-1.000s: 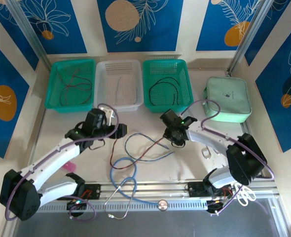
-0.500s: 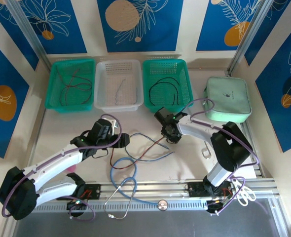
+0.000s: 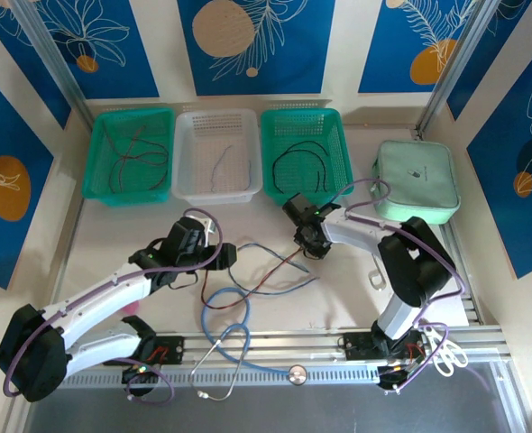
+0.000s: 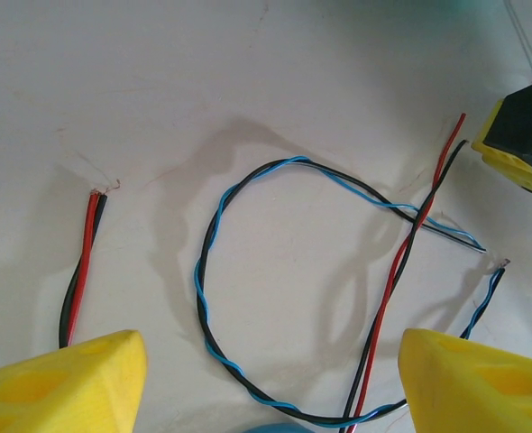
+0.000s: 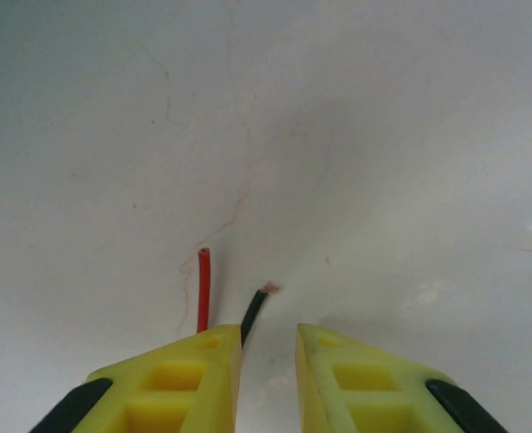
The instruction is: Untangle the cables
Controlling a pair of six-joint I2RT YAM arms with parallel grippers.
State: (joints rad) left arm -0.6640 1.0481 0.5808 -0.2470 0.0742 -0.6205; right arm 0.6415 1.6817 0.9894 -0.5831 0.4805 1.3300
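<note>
The tangled cables (image 3: 266, 271) lie mid-table. In the left wrist view a twisted blue-and-black pair (image 4: 203, 271) loops, crossed by a red-and-black pair (image 4: 392, 280) whose other end (image 4: 84, 262) lies to the left. My left gripper (image 3: 221, 254) (image 4: 275, 397) hovers open and wide over this loop, holding nothing. My right gripper (image 3: 309, 244) (image 5: 268, 329) sits low at the far end of the red-and-black pair. Its jaws stand narrowly apart. The red tip (image 5: 203, 289) pokes out past the left finger (image 5: 203, 379), and the black tip (image 5: 255, 311) sits at that finger's inner edge.
Two green baskets (image 3: 93, 180) (image 3: 338, 176) and a white one (image 3: 246, 180) line the back, each with wires inside. A mint pouch (image 3: 415, 180) sits back right. A light-blue stethoscope tube (image 3: 225, 311) curls near the front rail. Scissors (image 3: 446, 354) lie front right.
My right gripper sank lower at the red-and-black end and narrowed its jaws. The left gripper came down over the loop, then held still.
</note>
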